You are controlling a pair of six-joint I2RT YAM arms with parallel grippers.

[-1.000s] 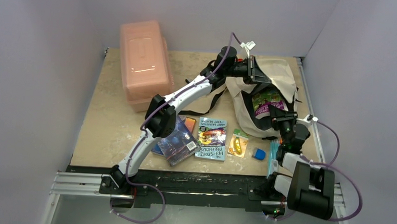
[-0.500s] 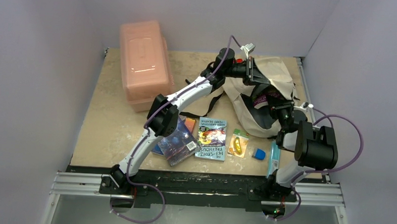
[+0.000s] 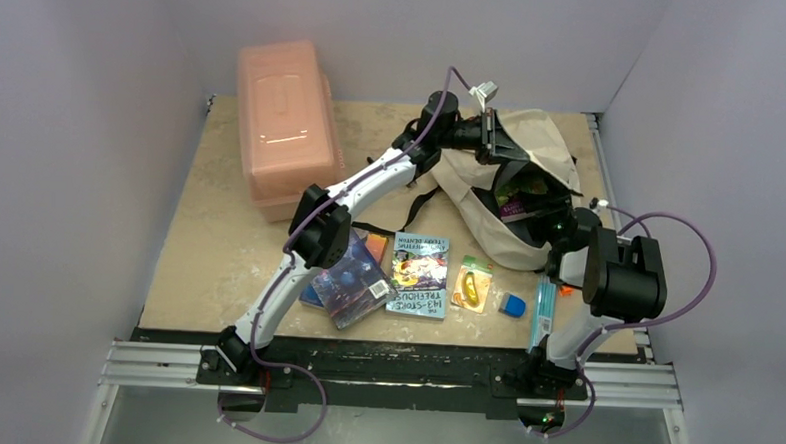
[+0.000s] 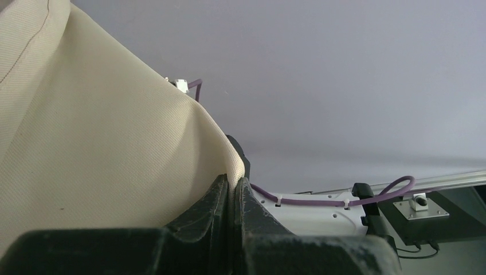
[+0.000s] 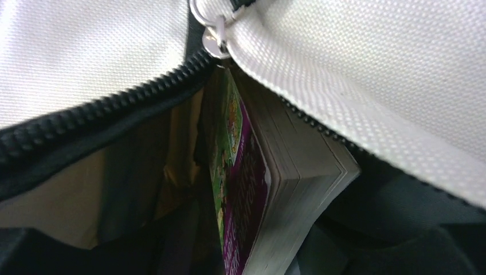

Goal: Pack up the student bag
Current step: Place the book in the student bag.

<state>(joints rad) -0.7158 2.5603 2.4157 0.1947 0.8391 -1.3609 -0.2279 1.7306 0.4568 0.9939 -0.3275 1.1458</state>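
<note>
We are holding the student bag [image 3: 538, 138] open at the far right of the tabletop [image 3: 218, 234]. Our left hand [image 4: 232, 186] is pinched tight on a fold of the bag's cream fabric and is holding the upper flap raised, so the mouth is gaping toward the near right. Our right hand [image 3: 552, 217] is reaching into that mouth. Its fingers are standing more than half open, but we cannot tell whether it is gripping anything.

From the right wrist we are looking past the black zipper [image 5: 86, 123] and its metal pull [image 5: 213, 34] at a thick paperback [image 5: 252, 189] with a green and purple cover. It is standing on edge inside the bag.

A pink plastic box [image 3: 283, 117] is sitting at the far left. Near the front edge, a dark-covered book [image 3: 358, 283], a Treehouse book [image 3: 419, 273], an orange packet [image 3: 472, 284] and a blue eraser [image 3: 512, 305] are lying in a row. Black straps [image 3: 409, 211] are trailing left from the bag.
</note>
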